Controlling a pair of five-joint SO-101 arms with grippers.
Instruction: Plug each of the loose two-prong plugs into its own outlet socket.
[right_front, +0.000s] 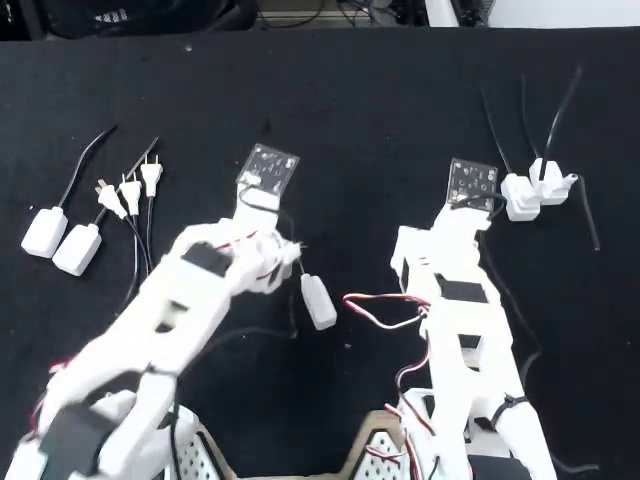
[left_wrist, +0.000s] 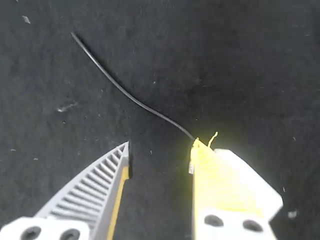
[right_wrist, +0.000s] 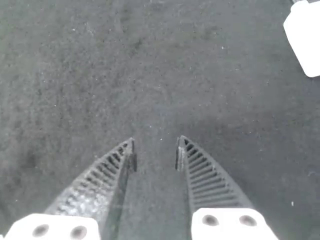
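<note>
Bench (right_front: 380, 90): black surface that carries every item.
Loose plugs (right_front: 130, 190): 3 white two-prong plugs in the high view. They lie side by side on the left of the bench, prongs pointing away from the arms.
Outlet sockets (right_front: 78, 248): 2 white bodies just left of the plugs, lying close together, each on a black cord.
Third socket (right_front: 318, 300): white, lies alone between the 2 arms, just beside the left arm.
Joined units (right_front: 520, 195): 2 white plug-and-socket clusters close together, right of the right arm, with cords running away from the arms.
Left pincer (left_wrist: 160, 150): jaws moderately wide with nothing between them, over bare bench.
Cord (left_wrist: 125, 92): thin and black in the left wrist view. 1 end reaches the tip of the yellow finger (left_wrist: 200, 150); whether they touch cannot be told.
Right pincer (right_wrist: 155, 150): narrow gap, gripping nothing, over bare bench.
White body (right_wrist: 305, 35): cut off by the frame of the right wrist view, well apart from the fingertips. Plug or socket cannot be told.
</note>
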